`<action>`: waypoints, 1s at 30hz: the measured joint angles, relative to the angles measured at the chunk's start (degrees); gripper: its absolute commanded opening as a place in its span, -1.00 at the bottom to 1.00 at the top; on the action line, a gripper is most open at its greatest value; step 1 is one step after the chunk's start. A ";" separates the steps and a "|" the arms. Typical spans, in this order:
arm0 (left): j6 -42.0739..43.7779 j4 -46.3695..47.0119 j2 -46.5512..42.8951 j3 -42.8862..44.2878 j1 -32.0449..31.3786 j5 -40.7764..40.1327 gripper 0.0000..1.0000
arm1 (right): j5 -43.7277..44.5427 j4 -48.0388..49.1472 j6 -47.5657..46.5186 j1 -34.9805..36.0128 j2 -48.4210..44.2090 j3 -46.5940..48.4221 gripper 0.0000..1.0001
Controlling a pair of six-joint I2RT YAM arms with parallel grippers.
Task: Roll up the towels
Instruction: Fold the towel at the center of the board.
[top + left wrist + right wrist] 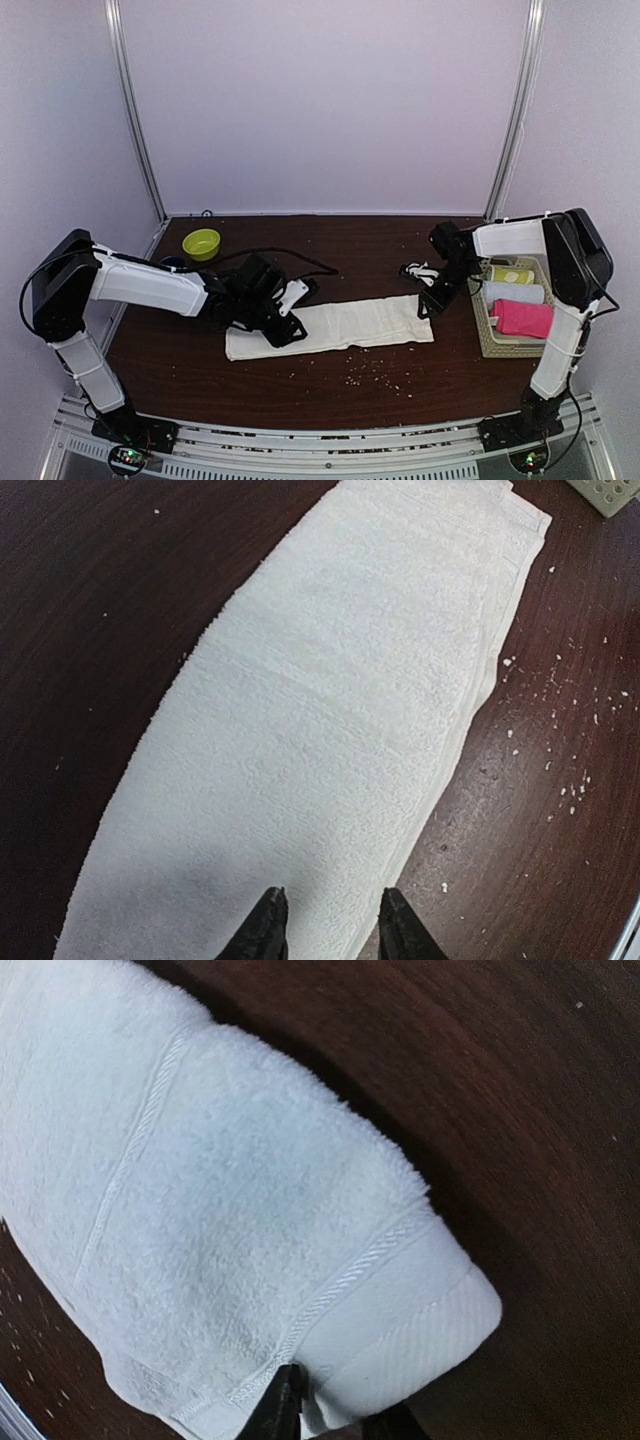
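We see the cream towel [345,325] lying flat on the dark table [200,385], folded into a long strip that runs from left to right. The left gripper [330,920] sits over the strip's left end with its fingers apart and cloth showing between them. The right gripper [335,1412] straddles the hemmed edge at the right end, but we cannot tell whether it is pinching the cloth. The pink towel [522,318] lies in the basket [490,347] at the right, beside a white roll [515,293] and a yellow-green roll [512,274].
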 measured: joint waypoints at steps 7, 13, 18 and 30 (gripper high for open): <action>-0.63 0.24 -0.22 -1.03 0.00 -1.60 -0.34 | -1.77 -1.05 1.42 -1.95 1.55 2.23 -0.96; -1.64 0.33 -4.02 -3.87 0.81 -4.44 -0.34 | -2.67 -4.24 1.79 -8.11 1.44 9.68 -1.00; -2.97 0.46 -7.10 -6.32 4.35 -6.25 -0.34 | -4.55 -5.44 1.99 -10.78 0.02 14.73 -1.00; -9.27 -1.36 -7.56 -10.84 8.70 -9.33 -0.38 | -19.02 -13.99 3.19 -0.26 1.38 24.70 -1.00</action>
